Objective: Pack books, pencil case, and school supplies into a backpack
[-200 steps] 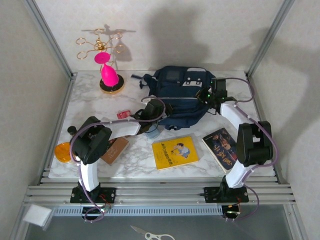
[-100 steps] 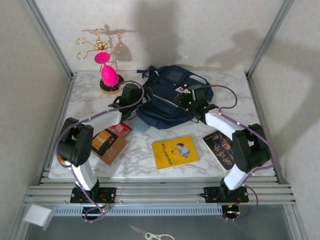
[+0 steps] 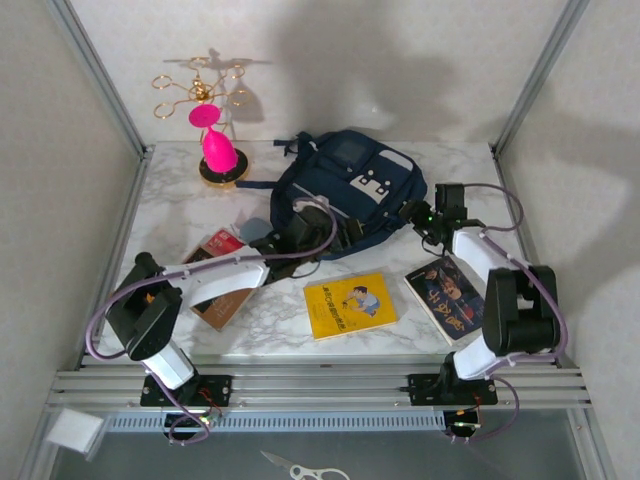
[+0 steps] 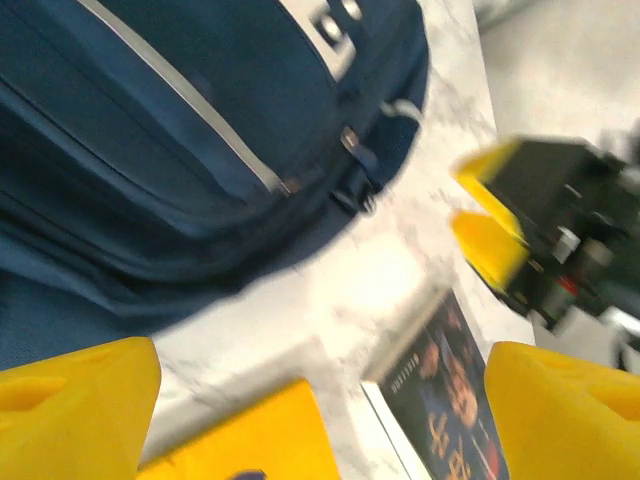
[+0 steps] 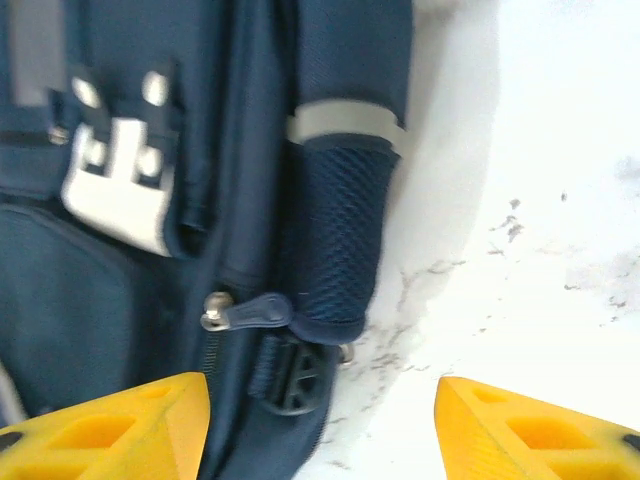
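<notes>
Item: large navy-blue fabric backpack (image 3: 350, 185), 12 o'clock on marble counter (image 3: 170, 210), apparently zipped | left tool (image 4: 320, 390), right tool (image 5: 320, 430): jaws apart, empty, at its 7 and 3 o'clock | Step: opening backpack | Next: pinch zip pull (image 5: 250, 310); yellow paperback (image 3: 350, 305) unpacked, 6 o'clock.

The left arm (image 3: 215, 275) rises from its base, folds at a low elbow out to the left, and runs its white forearm nearly level, to the right and away. The left gripper (image 3: 305, 228) at its end points right, its yellow fingers (image 4: 75, 415) spread wide with nothing between them. The right arm (image 3: 480, 258) folds at an elbow out to the right, and its forearm slants back and inward. The right gripper (image 3: 413, 215) points left toward the other arm, its fingers (image 5: 105, 430) standing apart and gripping nothing.
</notes>
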`<state>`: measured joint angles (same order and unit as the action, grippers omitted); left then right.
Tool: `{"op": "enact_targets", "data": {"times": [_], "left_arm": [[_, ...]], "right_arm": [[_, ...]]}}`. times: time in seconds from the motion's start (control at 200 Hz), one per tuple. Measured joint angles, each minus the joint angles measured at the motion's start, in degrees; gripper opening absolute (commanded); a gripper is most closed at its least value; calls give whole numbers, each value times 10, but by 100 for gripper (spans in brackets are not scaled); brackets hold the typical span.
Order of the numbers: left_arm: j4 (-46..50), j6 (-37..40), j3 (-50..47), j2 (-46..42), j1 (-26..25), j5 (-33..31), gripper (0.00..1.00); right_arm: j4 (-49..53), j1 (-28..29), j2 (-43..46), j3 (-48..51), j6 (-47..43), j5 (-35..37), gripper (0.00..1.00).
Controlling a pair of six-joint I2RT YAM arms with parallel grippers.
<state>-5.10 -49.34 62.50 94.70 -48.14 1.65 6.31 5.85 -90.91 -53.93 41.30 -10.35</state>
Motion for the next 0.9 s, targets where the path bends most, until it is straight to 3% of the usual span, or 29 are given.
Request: {"op": "enact_targets", "data": {"times": [0.205,0.576,0.706,0.816,0.901], "left_arm": [[-6,-34,16,78,-50,0,77],[-39,15,61,179,-31,-15,67],[-52,43,64,179,-1,-15,66],[-53,60,64,179,13,-14,66],[-52,70,65,179,21,-8,65]], "right_arm": [[-42,-16,-113,-19,-2,-65,58],[-143,-11,-184,-51,26,-126,42],[-186,-5,-188,-51,45,-138,32],[-218,0,-193,-52,65,-149,7],[-225,0,-197,-52,87,-152,0]]}}
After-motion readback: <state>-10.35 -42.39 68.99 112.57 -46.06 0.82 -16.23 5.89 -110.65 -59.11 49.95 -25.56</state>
